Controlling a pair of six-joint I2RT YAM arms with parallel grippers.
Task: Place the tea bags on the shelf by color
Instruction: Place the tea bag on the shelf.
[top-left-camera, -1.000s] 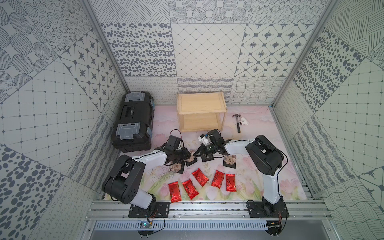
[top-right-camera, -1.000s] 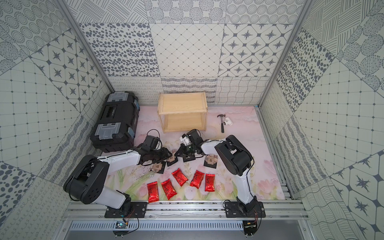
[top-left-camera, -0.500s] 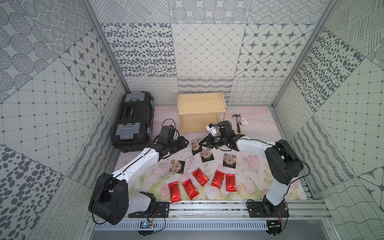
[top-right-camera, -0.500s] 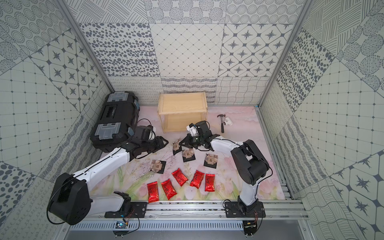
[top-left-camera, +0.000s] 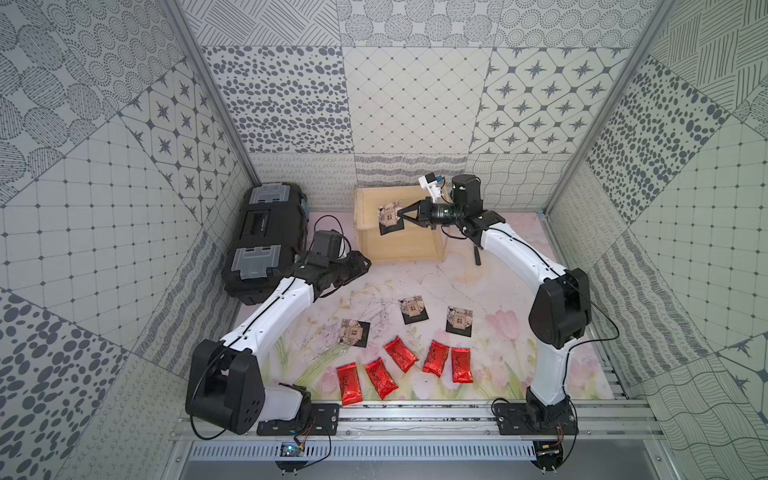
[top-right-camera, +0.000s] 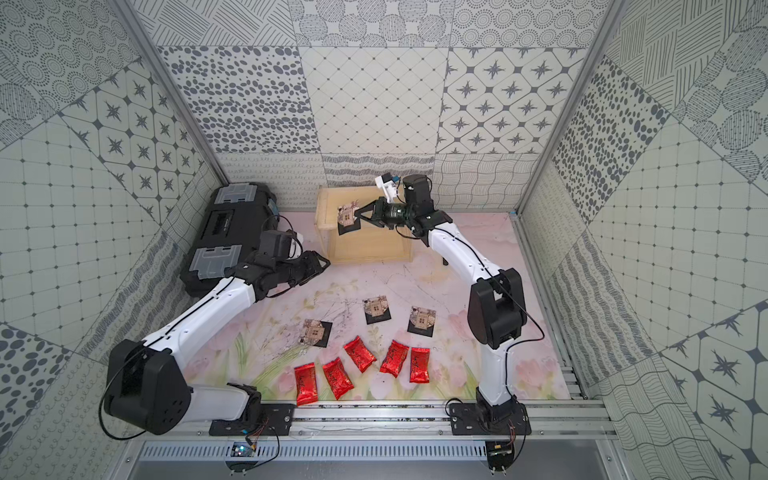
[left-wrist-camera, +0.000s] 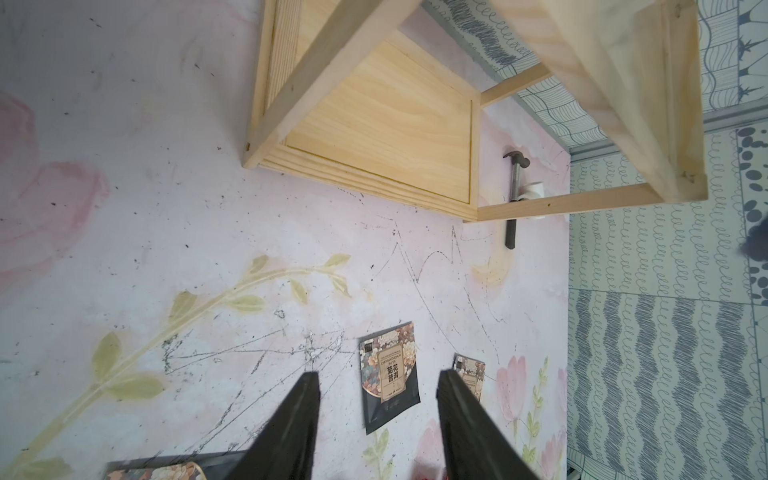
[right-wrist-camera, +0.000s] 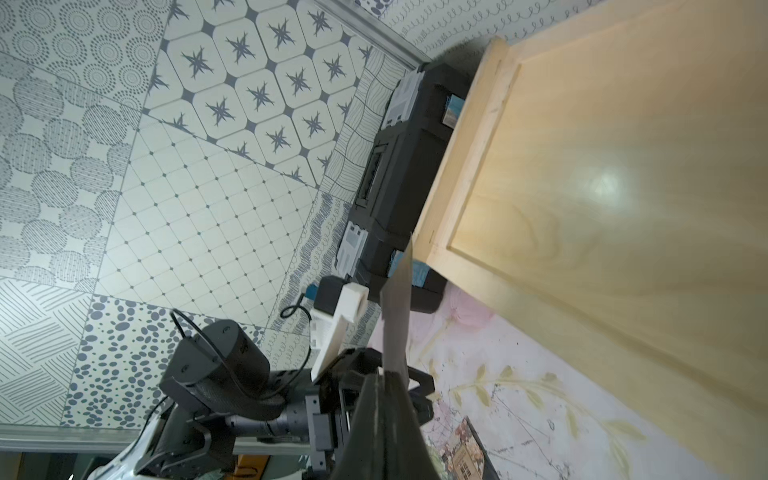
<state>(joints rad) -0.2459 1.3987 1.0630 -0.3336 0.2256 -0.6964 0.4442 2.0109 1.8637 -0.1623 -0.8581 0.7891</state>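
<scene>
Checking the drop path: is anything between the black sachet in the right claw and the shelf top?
Nothing visible. The right claw holds the black sachet over the shelf, whose top board looks bare in both top views. The left claw is off by its front corner.

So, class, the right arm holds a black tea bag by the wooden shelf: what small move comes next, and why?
Likely ease the right pincer down and open it. It is shut on a black sachet held over the shelf, whose top looks bare; three other black sachets lie on the table, waiting.
</scene>
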